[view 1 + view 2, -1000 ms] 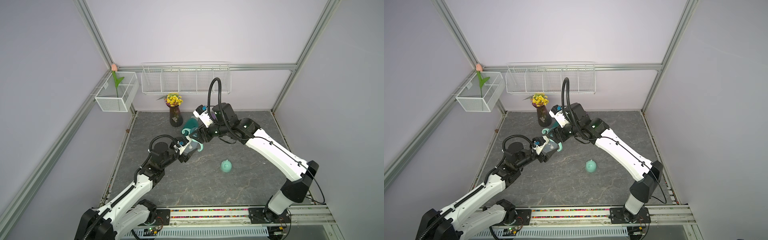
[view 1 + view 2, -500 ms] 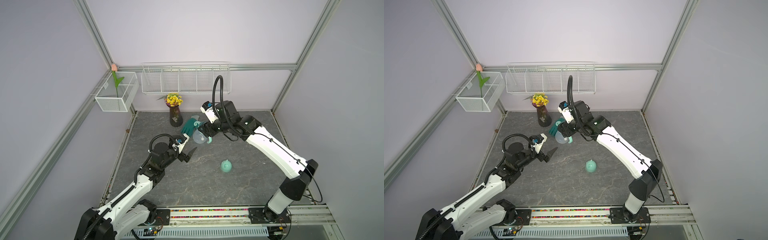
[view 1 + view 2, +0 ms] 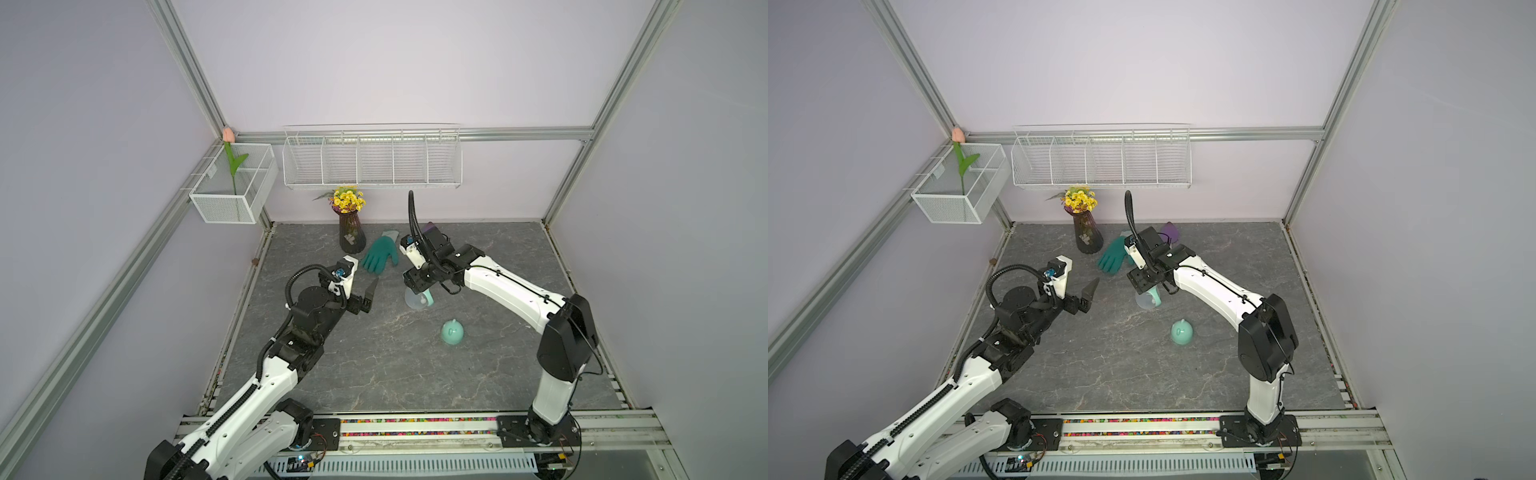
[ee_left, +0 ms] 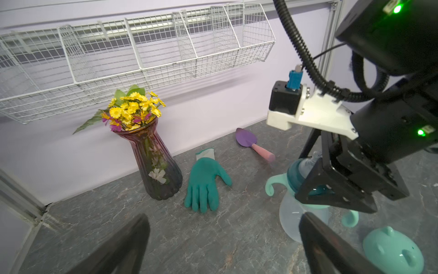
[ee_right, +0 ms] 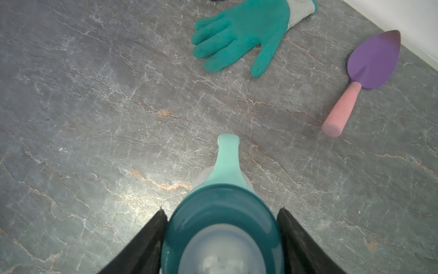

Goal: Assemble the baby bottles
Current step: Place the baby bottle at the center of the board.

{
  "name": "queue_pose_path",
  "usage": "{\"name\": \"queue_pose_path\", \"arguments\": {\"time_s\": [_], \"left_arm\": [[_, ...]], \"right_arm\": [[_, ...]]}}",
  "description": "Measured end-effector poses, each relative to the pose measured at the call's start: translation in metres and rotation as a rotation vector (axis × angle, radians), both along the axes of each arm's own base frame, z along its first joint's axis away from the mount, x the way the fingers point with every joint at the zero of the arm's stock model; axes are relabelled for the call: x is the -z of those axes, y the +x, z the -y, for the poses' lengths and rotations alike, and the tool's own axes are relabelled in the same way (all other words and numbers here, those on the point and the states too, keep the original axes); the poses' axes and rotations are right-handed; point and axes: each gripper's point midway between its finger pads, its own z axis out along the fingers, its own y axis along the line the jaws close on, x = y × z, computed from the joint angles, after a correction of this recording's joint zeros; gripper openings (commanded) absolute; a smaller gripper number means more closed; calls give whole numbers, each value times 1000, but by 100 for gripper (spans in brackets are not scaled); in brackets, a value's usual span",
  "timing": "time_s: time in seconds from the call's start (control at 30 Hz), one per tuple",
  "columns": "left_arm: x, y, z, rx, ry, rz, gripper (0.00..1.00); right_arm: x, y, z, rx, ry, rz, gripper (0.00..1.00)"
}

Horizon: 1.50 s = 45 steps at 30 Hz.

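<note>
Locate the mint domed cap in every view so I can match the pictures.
Top view: mint domed cap just right of centre, below and right of the bottle.
Top view: mint domed cap near centre, again below and right of the bottle.
Left wrist: mint domed cap close to the bottle's base.
Right wrist: not in it.
Shared landmark: the teal glove, lying flat in all four.

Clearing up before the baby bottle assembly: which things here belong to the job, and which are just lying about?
For the job: frosted bottle body, mint handle ring, teal collar, mint domed cap.
Lying about: teal glove, flower vase, purple trowel, wire wall basket, mesh basket with tulip.
</note>
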Motion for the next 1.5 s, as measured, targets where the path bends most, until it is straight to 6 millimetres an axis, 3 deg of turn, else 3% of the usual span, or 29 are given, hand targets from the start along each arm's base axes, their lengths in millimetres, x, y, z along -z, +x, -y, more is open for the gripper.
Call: {"name": "queue_pose_path", "arguments": {"time_s": [0.17, 0.37, 0.6, 1.0, 1.2, 1.5], "left_arm": [[6, 4, -2, -23, 12, -15, 99], [13, 6, -3, -30, 25, -33, 99], [12, 6, -4, -37, 25, -33, 99], [14, 7, -3, -37, 28, -37, 99], [16, 8, -3, -37, 31, -42, 99], [17, 8, -3, -36, 32, -43, 99]], "right_arm": [[4, 6, 0, 10, 5, 22, 31], [23, 7, 5, 23, -1, 18, 32], [22, 13, 2, 42, 35, 49, 36], [22, 5, 10, 56, 49, 54, 69], [22, 1, 13, 58, 50, 52, 77], [18, 0, 13, 57, 47, 49, 79]]}}
